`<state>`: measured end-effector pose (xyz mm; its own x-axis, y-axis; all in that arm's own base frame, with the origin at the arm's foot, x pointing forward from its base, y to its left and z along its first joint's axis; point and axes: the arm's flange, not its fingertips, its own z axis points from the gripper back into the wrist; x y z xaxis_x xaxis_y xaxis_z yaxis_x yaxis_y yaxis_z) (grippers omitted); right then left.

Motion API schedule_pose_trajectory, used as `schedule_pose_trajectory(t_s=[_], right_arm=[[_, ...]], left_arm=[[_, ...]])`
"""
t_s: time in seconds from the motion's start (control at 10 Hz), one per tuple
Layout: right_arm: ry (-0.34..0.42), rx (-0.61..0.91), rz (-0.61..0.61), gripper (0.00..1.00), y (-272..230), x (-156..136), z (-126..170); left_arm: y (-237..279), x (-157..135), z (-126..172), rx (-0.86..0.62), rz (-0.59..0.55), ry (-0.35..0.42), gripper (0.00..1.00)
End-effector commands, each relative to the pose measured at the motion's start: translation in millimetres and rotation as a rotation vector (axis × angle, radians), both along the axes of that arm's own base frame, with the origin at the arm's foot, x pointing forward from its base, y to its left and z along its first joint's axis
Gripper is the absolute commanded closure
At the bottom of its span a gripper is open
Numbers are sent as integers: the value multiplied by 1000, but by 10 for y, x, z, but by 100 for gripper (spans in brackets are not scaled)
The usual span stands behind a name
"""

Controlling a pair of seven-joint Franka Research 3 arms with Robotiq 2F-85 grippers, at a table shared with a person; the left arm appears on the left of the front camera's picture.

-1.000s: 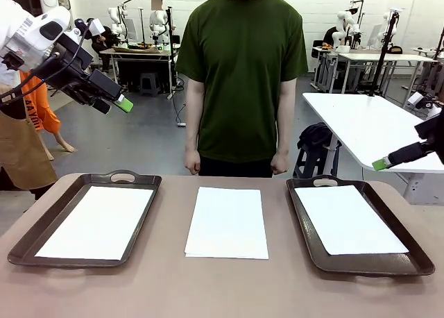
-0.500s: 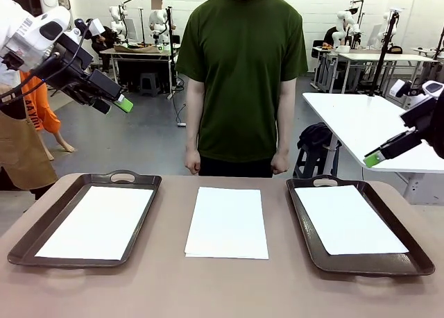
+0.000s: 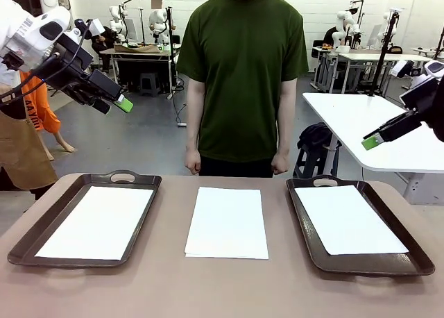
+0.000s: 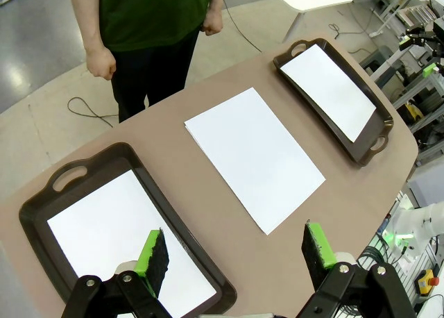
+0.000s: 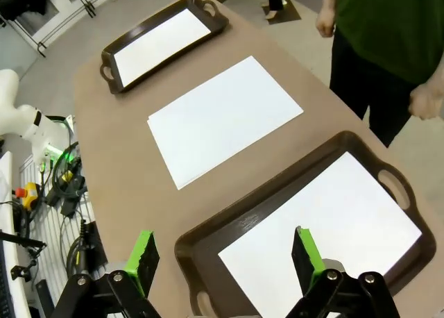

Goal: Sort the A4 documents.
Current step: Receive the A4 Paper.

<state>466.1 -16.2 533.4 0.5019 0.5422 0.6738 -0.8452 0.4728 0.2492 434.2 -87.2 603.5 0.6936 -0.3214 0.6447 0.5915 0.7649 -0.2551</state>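
Note:
A stack of A4 documents lies flat on the bare tabletop between two dark brown trays. One white sheet lies in the left tray, another in the right tray. My left gripper hangs high above the table's far left, open and holding nothing. My right gripper hangs high at the far right, also open with nothing in it. The left wrist view looks down past the open left gripper at the middle stack. The right wrist view has the open right gripper over the right tray's sheet.
A person in a dark green shirt stands at the far edge behind the stack, hands down at the sides. The brown table has bare room in front of the trays. A white table stands behind on the right.
My right gripper has risen and drawn slightly inward above the right tray. The left arm, the sheets and the person have stayed still.

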Motion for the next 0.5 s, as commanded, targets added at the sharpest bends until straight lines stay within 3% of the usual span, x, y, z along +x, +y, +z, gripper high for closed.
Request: schedule_pose_trajectory(t_s=[0.0,0.4], right_arm=[[-2,16,-26,0,37,11,-64],[-1,0,-3,0,-4,2,-3]], left_arm=[[12,2,-3,-2,-10,-10,0],[12,2,-3,-2,-10,-10,0]])
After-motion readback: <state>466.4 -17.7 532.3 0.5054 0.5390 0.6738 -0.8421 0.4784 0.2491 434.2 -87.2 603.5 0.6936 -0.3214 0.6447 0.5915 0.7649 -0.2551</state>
